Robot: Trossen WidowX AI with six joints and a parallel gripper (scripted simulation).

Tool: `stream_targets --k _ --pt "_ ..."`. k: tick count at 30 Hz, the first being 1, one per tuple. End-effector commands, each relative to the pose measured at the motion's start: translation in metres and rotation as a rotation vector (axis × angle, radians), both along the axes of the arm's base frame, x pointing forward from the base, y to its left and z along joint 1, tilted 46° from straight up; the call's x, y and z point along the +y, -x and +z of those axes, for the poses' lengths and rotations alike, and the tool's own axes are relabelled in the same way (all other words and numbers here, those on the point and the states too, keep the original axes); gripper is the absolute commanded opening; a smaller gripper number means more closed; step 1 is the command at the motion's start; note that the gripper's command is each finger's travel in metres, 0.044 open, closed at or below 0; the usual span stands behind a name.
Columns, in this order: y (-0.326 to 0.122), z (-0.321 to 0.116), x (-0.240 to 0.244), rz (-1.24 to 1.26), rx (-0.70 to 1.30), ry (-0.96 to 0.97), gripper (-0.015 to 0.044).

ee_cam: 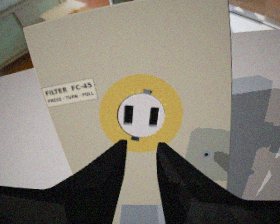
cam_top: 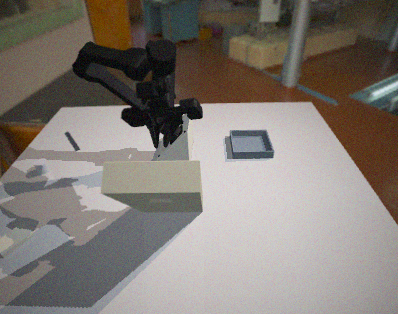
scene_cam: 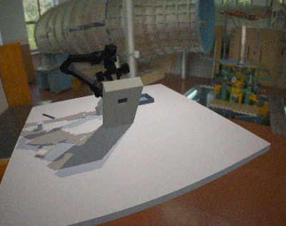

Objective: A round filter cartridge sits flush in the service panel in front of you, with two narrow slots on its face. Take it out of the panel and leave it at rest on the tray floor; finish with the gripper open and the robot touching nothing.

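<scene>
The panel (cam_top: 152, 177) (scene_cam: 120, 111) (ee_cam: 136, 45) hides the gripper's (cam_top: 161, 144) (scene_cam: 111, 78) (ee_cam: 143, 143) tips in the exterior view. Mid-frame in the wrist view, the cartridge (ee_cam: 141, 115) is round and white (2 black slots!). The fingers are a bit open, holding nothing.

Label plate: pale rectangular sticker (ee_cam: 69, 92), printed in dark capitals, two lines
Upper line: "FILTER FC-45", in the larger, bolder lettering
Lower line: "PRESS · TURN · PULL", smaller and blurred, last word hardest to read
Carrier: stuck on the face of the beige service panel (cam_top: 152, 177) (scene_cam: 120, 111) (ee_cam: 166, 40)
Place on the face: by the left edge in the wrist view, slightly tilted, with the lines climbing to the right
Legibility: readable in the wrist view only
</scene>
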State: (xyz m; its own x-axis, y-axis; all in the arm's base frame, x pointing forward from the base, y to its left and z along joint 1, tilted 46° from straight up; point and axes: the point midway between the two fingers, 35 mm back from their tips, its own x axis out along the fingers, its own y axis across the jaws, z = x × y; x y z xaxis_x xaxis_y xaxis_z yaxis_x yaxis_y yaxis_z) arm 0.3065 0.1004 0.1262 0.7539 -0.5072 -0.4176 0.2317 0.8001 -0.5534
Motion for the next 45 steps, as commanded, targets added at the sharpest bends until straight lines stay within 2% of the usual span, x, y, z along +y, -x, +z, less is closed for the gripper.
stream_targets --k 1,34,45 --pt "0.0 -0.003 -0.002 -0.003 0.007 -0.004 0.0092" --pt "-0.04 -0.025 -0.029 -0.003 0.002 -0.003 0.0092" --pt "-0.04 -0.027 -0.03 -0.003 0.002 -0.002 0.0092"
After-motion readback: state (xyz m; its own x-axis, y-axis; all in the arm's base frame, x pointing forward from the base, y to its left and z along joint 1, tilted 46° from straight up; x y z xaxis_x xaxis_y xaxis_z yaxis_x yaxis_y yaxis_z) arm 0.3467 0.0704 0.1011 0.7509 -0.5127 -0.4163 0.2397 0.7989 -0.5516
